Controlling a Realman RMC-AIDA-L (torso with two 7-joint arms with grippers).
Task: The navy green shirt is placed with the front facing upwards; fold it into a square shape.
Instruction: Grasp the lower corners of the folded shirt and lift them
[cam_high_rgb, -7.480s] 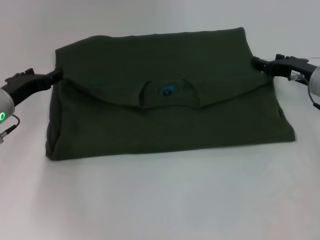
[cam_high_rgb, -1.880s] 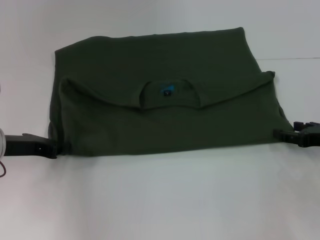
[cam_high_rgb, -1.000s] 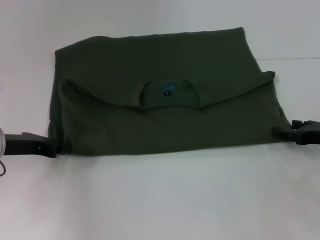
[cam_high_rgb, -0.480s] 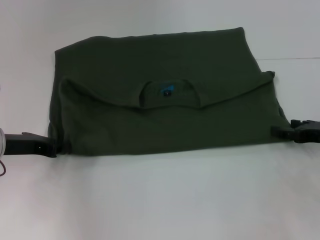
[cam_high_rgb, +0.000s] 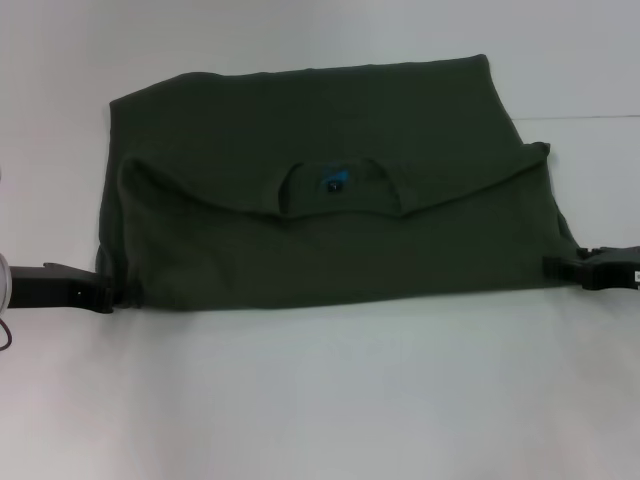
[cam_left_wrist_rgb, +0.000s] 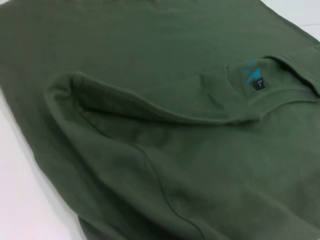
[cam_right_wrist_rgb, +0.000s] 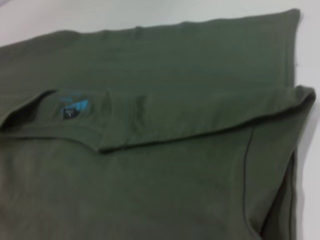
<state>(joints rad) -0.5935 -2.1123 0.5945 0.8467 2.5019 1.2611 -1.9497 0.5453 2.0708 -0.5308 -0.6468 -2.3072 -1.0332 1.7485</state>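
Folded navy green shirt (cam_high_rgb: 330, 190); left gripper (cam_high_rgb: 100, 295), right gripper (cam_high_rgb: 560, 268) at near corners, grip unclear.

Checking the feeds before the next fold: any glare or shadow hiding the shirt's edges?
Head view: even light, no glare; navy green shirt has a thin shadow along its near edge, grippers at both corners. Left wrist view: a fold shadow by the collar. Right wrist view: softer focus, edges readable.

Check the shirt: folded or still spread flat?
Partly folded. The navy green shirt has its collar end doubled over the body, forming a wide rectangle.
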